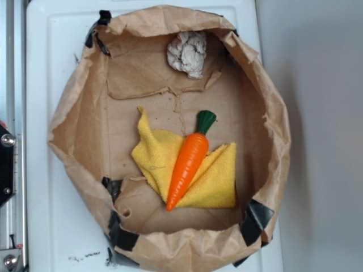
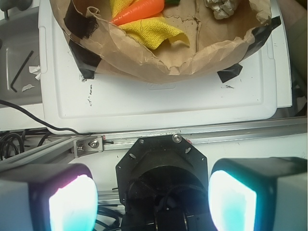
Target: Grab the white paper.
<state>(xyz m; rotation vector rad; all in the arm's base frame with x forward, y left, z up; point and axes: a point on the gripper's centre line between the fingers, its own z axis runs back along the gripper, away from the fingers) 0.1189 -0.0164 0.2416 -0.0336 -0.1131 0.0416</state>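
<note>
The white paper (image 1: 188, 53) lies crumpled at the far edge inside the brown paper bag (image 1: 79, 122), beyond the carrot (image 1: 188, 162) on the yellow cloth (image 1: 215, 178). In the wrist view the hand (image 2: 153, 202) hangs well short of the bag, pads (image 2: 72, 202) wide apart, empty. No readable writing shows.

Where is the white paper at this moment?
In the exterior view, the white paper lies at the top of the brown paper bag, near its far rim, apart from the carrot and the yellow cloth below it.
</note>
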